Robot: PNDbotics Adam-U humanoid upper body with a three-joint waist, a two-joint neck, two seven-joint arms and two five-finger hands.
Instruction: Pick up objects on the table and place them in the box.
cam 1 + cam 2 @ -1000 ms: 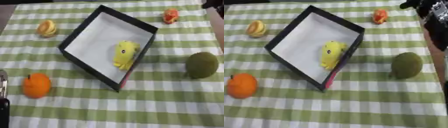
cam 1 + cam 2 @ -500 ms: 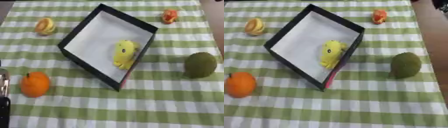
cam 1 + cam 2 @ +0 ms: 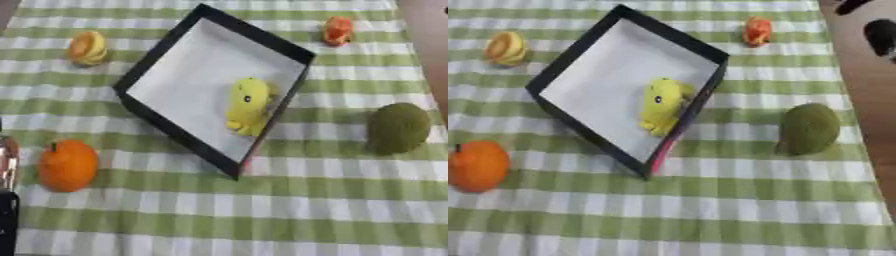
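The black box [image 3: 210, 87] with a white floor lies askew on the table [image 3: 262, 210], which wears a green and white checked cloth. The cloth's right border shows right of the box in the right eye view, with brown surface [image 3: 868, 100] beyond it. A wide open stretch of cloth lies nearer than the box, and narrower bare strips run round its other sides.

Inside the box, against its right wall, lies a yellow toy [image 3: 248, 105] with a dark spot on it; nothing else is in there. No readable writing shows on anything.

Outside the box: an orange [image 3: 66, 165] to its near left, a small yellow-orange fruit [image 3: 87, 48] to its far left, a small red-orange thing [image 3: 337, 30] beyond its right corner, and a round green fruit [image 3: 398, 127] to its right, all well apart from the box.

Left of the orange, at the picture's edge, a sliver of silver and black robot hand [image 3: 7, 200] shows; whether it is released or clenched cannot be told
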